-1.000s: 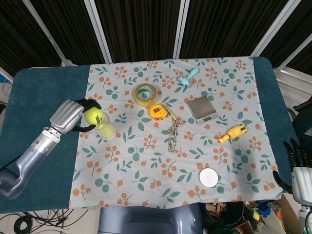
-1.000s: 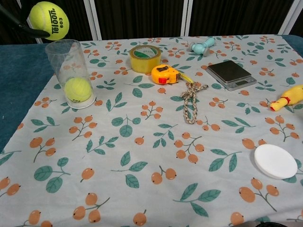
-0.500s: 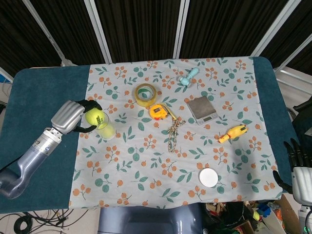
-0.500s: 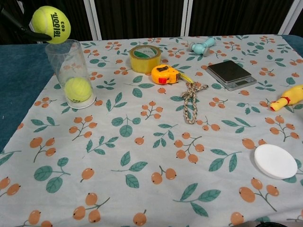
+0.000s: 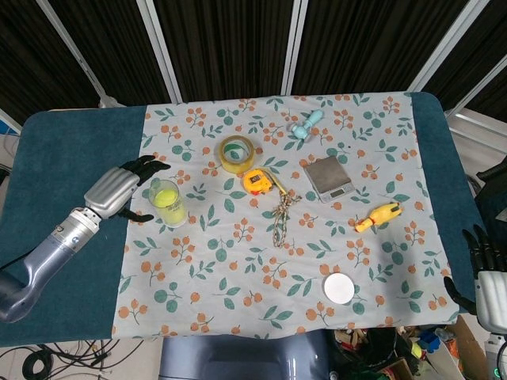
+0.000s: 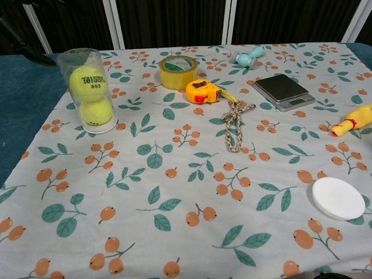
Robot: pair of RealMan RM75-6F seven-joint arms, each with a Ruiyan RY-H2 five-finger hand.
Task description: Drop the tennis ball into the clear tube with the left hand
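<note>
The clear tube stands upright at the left edge of the patterned cloth. Inside it, the yellow tennis ball rests on top of a second ball. My left hand hovers just left of the tube with its fingers spread and nothing in them; in the chest view only dark fingertips show at the upper left. My right hand hangs at the lower right, off the table, holding nothing.
A tape roll, an orange tape measure, a rope, a scale, a yellow rubber chicken, a blue toy and a white lid lie on the cloth.
The left hand let go of the tennis ball above the tube's mouth. The ball dropped in and now sits on the lower ball; the fingers have spread apart.
</note>
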